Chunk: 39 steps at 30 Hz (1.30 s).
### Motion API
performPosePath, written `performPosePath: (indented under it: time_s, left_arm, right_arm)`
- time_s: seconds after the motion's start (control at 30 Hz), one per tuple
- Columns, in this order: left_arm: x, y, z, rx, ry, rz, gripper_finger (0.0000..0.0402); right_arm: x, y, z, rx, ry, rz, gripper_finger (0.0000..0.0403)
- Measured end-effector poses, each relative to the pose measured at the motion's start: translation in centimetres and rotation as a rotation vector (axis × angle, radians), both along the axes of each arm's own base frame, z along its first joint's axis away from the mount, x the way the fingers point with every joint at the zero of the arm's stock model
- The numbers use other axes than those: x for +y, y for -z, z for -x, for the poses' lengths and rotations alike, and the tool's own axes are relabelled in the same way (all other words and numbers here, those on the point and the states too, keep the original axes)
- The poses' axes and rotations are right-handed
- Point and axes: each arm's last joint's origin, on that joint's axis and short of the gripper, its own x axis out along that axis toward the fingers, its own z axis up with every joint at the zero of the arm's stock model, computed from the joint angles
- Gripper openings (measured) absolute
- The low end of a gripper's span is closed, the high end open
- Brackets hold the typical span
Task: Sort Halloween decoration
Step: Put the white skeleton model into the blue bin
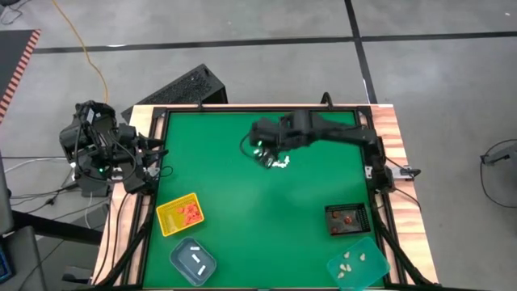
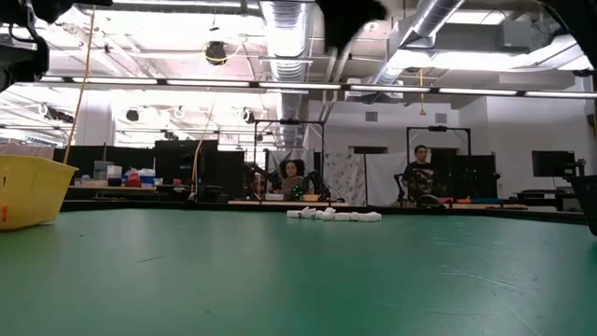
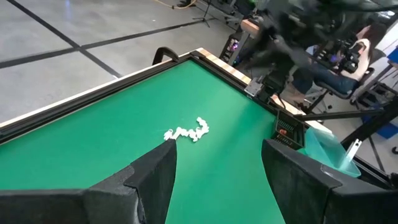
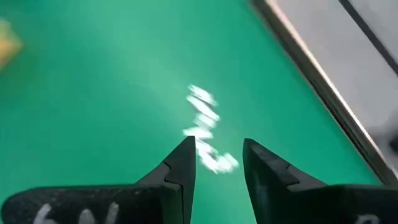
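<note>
Writing: faint white marks on right gripper point(image 4: 214, 163) fingers, unreadable. Its jaws stand part open, empty, poised over white trinkets point(image 4: 205, 127) lying loose on green mat point(image 1: 258, 202). Left gripper point(image 3: 214, 168) waits part open, empty, at the table's edge. Room behind: open lab, ceiling ducts, two people.

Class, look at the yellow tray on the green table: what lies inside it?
Inside the yellow tray lie small orange-red trinkets, bunched towards one side. Their number is unclear from above, and the low view shows only the tray's outer wall.
</note>
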Motion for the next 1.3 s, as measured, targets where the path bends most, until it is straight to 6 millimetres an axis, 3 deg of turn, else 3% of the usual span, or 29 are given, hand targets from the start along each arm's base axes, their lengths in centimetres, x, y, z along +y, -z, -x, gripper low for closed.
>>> performPosePath:
  time_s: [0.13,0.33,0.43,0.53,0.83,1.0,1.3]
  left_arm:
    - [0.0,0.0,0.0,-0.003,-0.002,-0.001,0.0226]
    - [0.0,0.0,0.0,-0.005,-0.005,0.009,0.0226]
    - [0.0,0.0,0.0,-0.007,-0.006,0.016,0.0226]
    - [0.0,0.0,0.0,-0.007,-0.006,0.015,0.0226]
    - [0.0,0.0,0.0,-0.006,-0.006,0.011,0.0226]
    - [0.0,0.0,0.0,-0.007,-0.006,0.014,0.0226]
    - [0.0,0.0,0.0,-0.007,-0.006,0.015,0.0226]
  right_arm:
    - [-2.0,1.4,0.0,0.001,0.148,-0.024,0.0127]
    - [-4.5,6.5,0.4,0.196,0.236,-0.114,0.0127]
    - [-5.3,8.1,1.2,0.187,0.255,-0.153,0.0127]
    - [-5.5,9.5,2.3,0.100,0.288,-0.209,0.0127]
    - [-5.2,16.6,5.8,-0.074,0.530,-0.343,0.0127]
    - [-4.4,19.0,5.3,-0.145,0.556,-0.373,0.0127]
    - [-5.0,22.3,3.7,-0.183,0.598,-0.381,0.0127]
